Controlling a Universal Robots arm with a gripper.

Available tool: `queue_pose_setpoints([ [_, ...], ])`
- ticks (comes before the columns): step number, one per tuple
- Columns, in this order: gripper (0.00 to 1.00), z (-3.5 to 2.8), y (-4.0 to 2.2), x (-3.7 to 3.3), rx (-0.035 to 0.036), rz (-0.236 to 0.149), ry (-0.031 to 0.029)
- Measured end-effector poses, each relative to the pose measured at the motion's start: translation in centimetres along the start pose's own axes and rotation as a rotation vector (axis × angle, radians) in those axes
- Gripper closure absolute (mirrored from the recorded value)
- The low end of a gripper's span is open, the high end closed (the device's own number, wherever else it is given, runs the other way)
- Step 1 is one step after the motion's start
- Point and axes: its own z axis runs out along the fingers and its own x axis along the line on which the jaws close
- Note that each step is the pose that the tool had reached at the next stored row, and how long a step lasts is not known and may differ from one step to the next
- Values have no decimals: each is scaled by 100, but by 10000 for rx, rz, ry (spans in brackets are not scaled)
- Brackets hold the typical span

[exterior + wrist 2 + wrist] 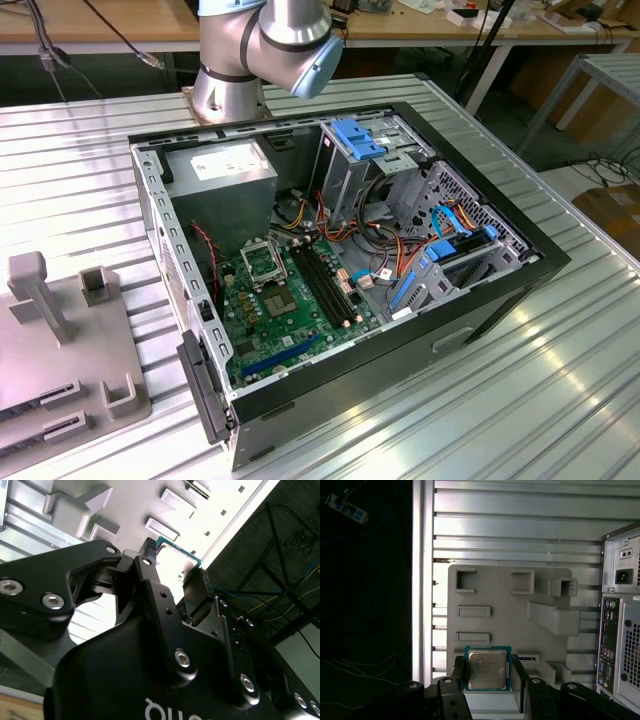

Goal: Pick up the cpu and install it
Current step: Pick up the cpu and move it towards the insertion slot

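Although the cpu [487, 668] was square and offered no long axis to align, we recorded its seating as the governing relation; in the first wrist view it sat directly between the fingers [458, 679] of the gripper [487, 676], metal top facing the camera, one finger against each of two opposite edges; we judged the gripper closed narrowly upon the chip and bearing it; the second wrist view likewise showed the green-edged chip pinched at the fingertips; behind it lay the grey fixture plate [495, 595], and we judged the chip raised clear of that plate; in the exterior view the plate stood at the exterior view's left, just beside the open computer case [500, 290]; the socket [262, 262] on the motherboard [290, 330] lay open inside the case, well apart from the plate; we therefore judged the chip to stand off to one side of its destination, not above it.
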Motion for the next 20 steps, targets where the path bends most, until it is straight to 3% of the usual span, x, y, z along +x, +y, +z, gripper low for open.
queue_pose_setpoints([
  [20, 53, 0, -2, -87, 1, 1, 0],
])
